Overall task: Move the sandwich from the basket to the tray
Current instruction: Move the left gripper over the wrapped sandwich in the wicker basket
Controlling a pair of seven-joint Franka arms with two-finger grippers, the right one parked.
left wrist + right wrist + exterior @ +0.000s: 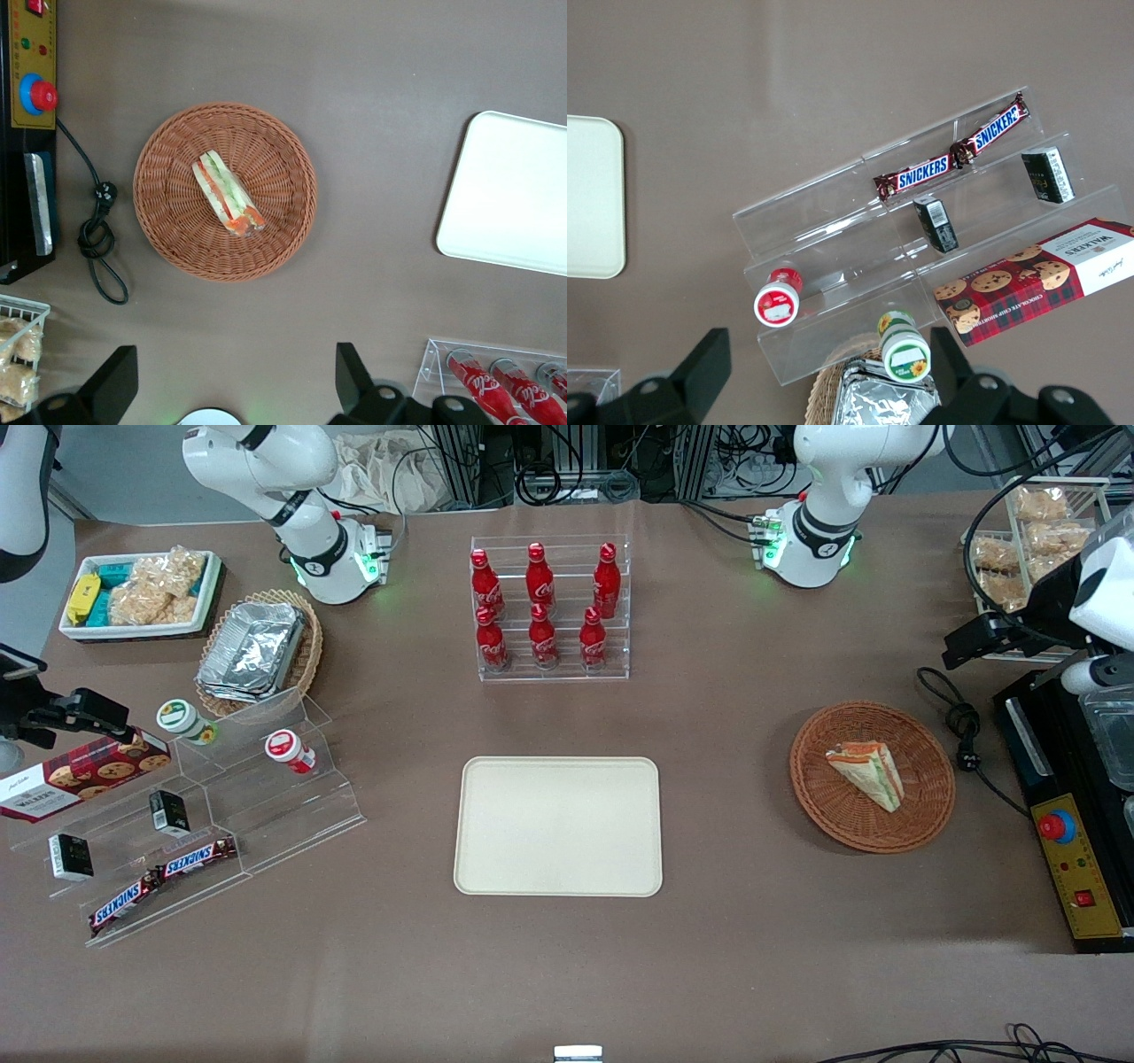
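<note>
You are looking at the cream tray [558, 825] lying bare at the middle of the table, nearer the front camera than the rack of red bottles [542, 607]. Toward the working arm's end, well apart from the tray, the reddish wicker basket [921, 815] is sitting with the sandwich [868, 773] lying on its side in it, roughly at the centre. Your gripper [232, 381] is hanging high above the table beside the basket, its two fingers spread wide with nothing between them. The sandwich is looking light and soft, and its clear wrap is likely to be slippery, so you are probably best closing gently across the two flat bread faces near the thick end, not the pointed tip; too firm a squeeze is likely to crush the bread and push the filling out.
</note>
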